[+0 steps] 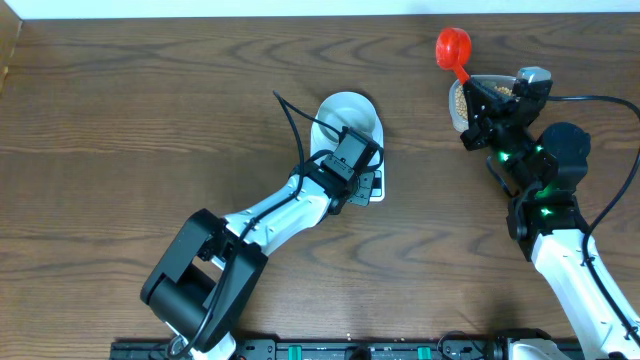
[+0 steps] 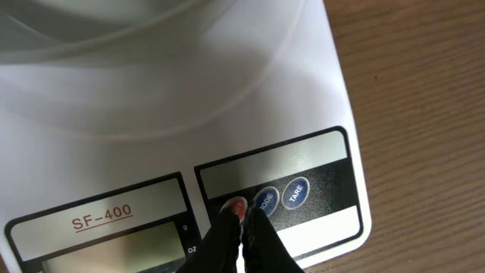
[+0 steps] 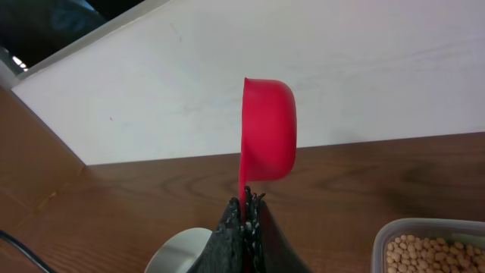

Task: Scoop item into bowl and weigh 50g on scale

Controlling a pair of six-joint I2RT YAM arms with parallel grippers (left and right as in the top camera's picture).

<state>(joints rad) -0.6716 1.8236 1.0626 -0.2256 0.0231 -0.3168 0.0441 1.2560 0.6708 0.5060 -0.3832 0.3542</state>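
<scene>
The white scale [image 1: 372,186] lies at mid table with the white bowl [image 1: 345,112] on it. My left gripper [image 2: 242,214] is shut, its tips touching the red button [image 2: 237,206] on the scale's front panel [image 2: 318,155], beside two blue buttons. The bowl's rim and side show at the top left of the left wrist view. My right gripper [image 3: 248,203] is shut on the handle of a red scoop [image 3: 269,129], held up above the table; the scoop [image 1: 453,46] shows at the back right. The beans [image 3: 424,254] lie in a clear tub [image 1: 462,100] under the right arm.
The bowl's rim [image 3: 178,250] shows low in the right wrist view. A white wall [image 3: 227,68] stands behind the table's far edge. Black cables run from both arms across the wood.
</scene>
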